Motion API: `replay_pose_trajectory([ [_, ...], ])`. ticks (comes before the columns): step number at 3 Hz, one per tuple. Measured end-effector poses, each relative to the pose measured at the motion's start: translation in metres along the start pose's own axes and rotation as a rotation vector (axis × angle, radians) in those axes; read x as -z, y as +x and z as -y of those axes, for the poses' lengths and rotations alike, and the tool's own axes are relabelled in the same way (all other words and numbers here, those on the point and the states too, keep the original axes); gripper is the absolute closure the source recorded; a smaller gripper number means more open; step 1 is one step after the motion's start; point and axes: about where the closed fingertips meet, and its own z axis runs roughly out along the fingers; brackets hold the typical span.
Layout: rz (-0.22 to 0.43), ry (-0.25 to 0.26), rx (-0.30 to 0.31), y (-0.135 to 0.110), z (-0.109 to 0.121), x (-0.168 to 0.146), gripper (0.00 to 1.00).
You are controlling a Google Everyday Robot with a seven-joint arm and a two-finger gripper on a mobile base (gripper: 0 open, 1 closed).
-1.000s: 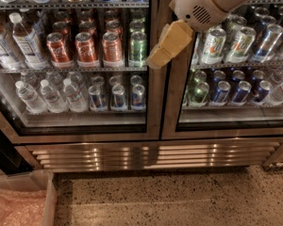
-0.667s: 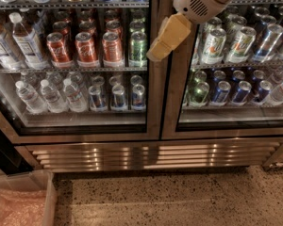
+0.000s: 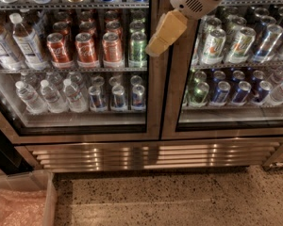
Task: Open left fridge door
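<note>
A tall glass-paned left fridge door with a wide brushed-steel frame fills the left half of the view. It is shut beside its twin, the right fridge door, made of the same steel and glass. Behind the left pane, red cans stand on a wire shelf, with clear water bottles below them and at the far left. The robot's tan, wedge-shaped gripper hangs from a white arm housing at the top and tilts down to the left. Its tip is in front of the left door's inner steel upright, just where the two doors meet. The gripper is released, not clenched, but whether it touches the steel cannot be told from here. The door looks heavy and rigid, probably held by a seal, so it should need a firm, steady pull. The glass is fragile and the brushed steel is likely slippery. The best hold seems to be along that inner upright, though no handle can be made out clearly. Below run a ribbed steel kick grille and a speckled floor.
</note>
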Motion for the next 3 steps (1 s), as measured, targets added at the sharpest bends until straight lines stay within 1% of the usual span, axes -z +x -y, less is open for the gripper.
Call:
replay_pose_trajectory([
  [1,0.034,-0.026,0.001,-0.0033,-0.0041,-0.0072,0.00],
  [2,0.088,-0.073,-0.010,-0.0066,-0.0091,-0.0154,0.00],
  [3,0.088,-0.073,-0.010,-0.0063,-0.0107,-0.0144,0.00],
])
